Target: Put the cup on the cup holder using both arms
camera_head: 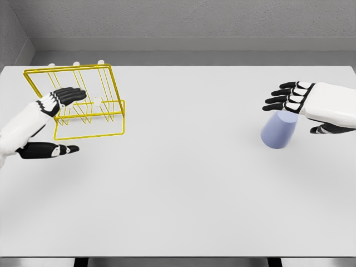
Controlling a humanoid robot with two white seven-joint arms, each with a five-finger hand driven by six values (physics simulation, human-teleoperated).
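The cup [276,131], pale blue, stands on the desk [183,183] well to the right of the yellow wire cup holder [83,103]; your right robot hand [303,103] sits just above and behind the cup, fingers extended and wide, holding nothing. Your left robot hand [53,111] is at the holder's front left, fingers and thumb spread apart, gripping no wire that I can see. Risk as judged: closing the right fingers from this offset could knock the cup over, and an unsteadied holder may slide when the cup lands.
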